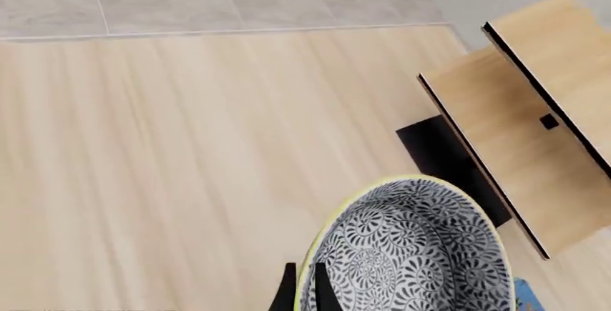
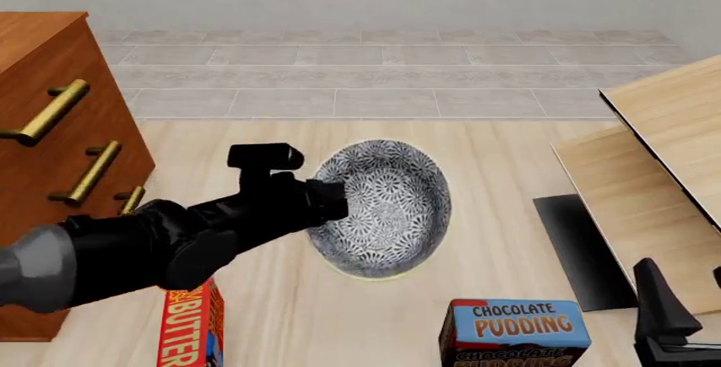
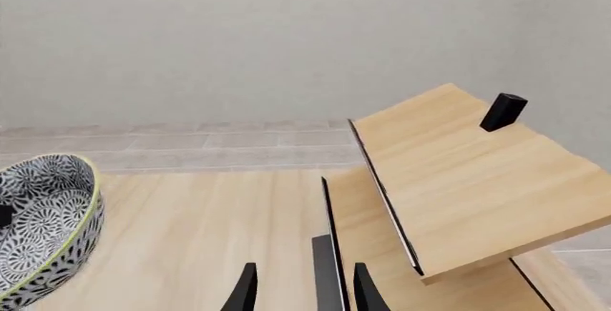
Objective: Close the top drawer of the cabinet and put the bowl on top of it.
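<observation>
Now we hold the round blue-grey floral bowl by its rim in our left gripper, lifted right of the reddish-brown wooden cabinet; next, carry it onto the top.

Front cam high, faces fwd/down; both wrist cams look along fingers; all share bowl

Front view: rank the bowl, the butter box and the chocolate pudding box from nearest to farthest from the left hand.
1. The bowl: held at its rim by the left hand.
2. The butter box: below the left arm, toward the camera.
3. The chocolate pudding box: farthest, toward the right arm's side.
</observation>
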Tool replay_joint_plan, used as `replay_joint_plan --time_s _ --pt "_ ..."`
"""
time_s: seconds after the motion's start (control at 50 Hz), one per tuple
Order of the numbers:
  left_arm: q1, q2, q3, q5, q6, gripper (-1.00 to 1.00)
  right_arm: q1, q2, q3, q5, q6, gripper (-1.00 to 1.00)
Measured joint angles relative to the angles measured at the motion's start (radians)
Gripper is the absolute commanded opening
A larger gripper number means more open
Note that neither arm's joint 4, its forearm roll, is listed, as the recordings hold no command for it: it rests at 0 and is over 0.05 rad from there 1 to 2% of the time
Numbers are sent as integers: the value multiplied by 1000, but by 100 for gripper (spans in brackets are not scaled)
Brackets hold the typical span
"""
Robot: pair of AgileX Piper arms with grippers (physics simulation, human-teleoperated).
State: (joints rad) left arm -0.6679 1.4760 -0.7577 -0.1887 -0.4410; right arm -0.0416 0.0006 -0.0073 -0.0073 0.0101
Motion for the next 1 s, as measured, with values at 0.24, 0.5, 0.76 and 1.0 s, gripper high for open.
replay_joint_plan --time_s 0.24,0.5,0.76,1.0 --pt "-20 -203 27 111 22 -100 6 0 0 1 -2 100" --pt "46 -385 22 297 51 -100 10 0 0 0 -3 100" --pt "189 -498 -34 538 46 -100 13 0 1 0 -4 100" --pt "343 -582 -99 740 52 -100 14 0 0 1 -7 100"
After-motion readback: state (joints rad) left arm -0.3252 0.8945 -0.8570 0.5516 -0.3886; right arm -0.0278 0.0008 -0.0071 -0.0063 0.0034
